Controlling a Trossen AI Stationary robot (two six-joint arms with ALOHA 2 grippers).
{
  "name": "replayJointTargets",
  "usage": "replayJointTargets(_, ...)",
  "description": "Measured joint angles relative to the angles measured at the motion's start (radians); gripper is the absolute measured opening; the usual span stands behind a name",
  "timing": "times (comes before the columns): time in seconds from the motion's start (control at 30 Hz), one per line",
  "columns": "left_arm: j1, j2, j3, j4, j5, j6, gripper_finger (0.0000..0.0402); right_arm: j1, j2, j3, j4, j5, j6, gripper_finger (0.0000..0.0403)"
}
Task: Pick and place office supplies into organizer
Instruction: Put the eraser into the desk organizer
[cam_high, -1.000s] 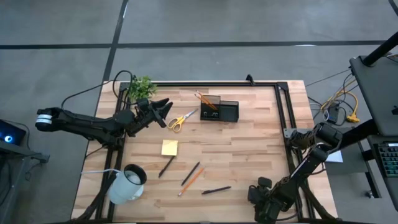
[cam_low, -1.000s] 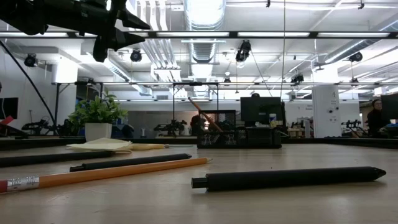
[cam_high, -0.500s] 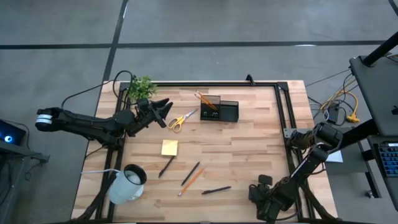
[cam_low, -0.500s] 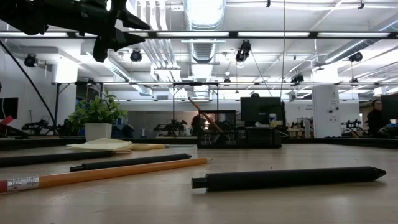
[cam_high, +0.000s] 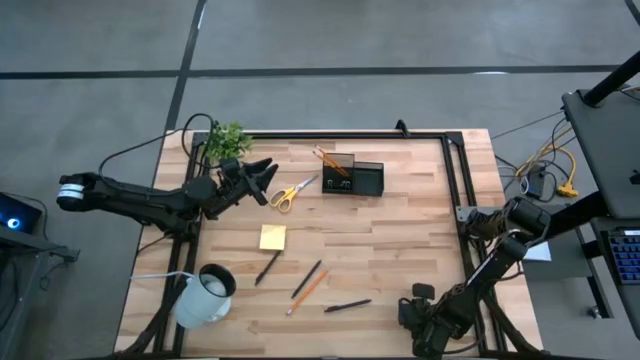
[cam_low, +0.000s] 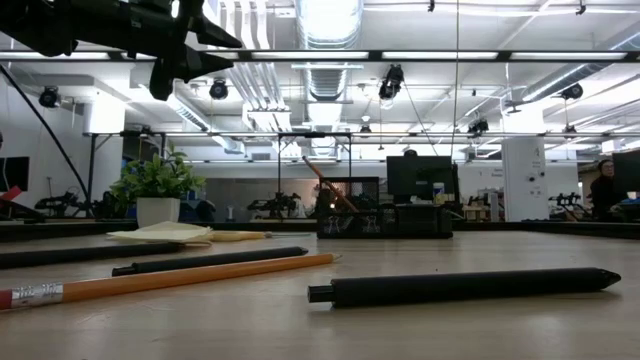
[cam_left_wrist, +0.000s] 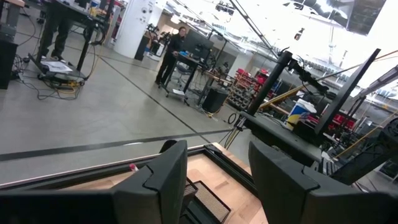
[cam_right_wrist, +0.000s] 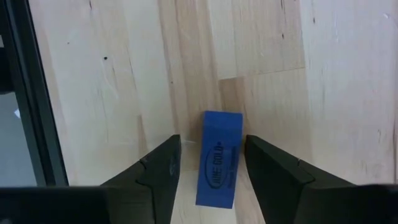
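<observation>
Eraser: blue rectangular block with printed lettering, flat on the counter at its near right corner, between the right gripper's spread fingers, a gap showing on each side.
Organizer: black, boxy, open-topped, at the counter's far middle; orange pencils leaning out of its left compartment.
Scissors: yellow handles, just left of organizer, flat.
Sticky pad: square, yellow, mid-counter.
Loose pens and pencil: thin dark and orange sticks scattered near the front; nothing but the sticky pad lying between them and the organizer.
Left gripper: raised above the counter beside the scissors, fingers apart, empty.
Surroundings: white mug front left, green plant far left corner.
Counter: pale wood planks, black rim.
</observation>
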Motion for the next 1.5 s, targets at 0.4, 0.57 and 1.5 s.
replayJointTargets(0.4,0.000,0.000,0.000,0.000,0.000,0.000,0.0157,0.014,0.028,0.003,0.005,-0.006,-0.001,0.0134)
replayJointTargets(0.57,0.000,0.000,0.000,0.000,0.000,0.000,0.0157,0.014,0.028,0.005,0.003,-0.014,0.000,0.0104)
replayJointTargets(1.5,0.000,0.000,0.000,0.000,0.000,0.000,0.0157,0.015,0.032,0.077,-0.081,-0.013,-0.019,0.0054)
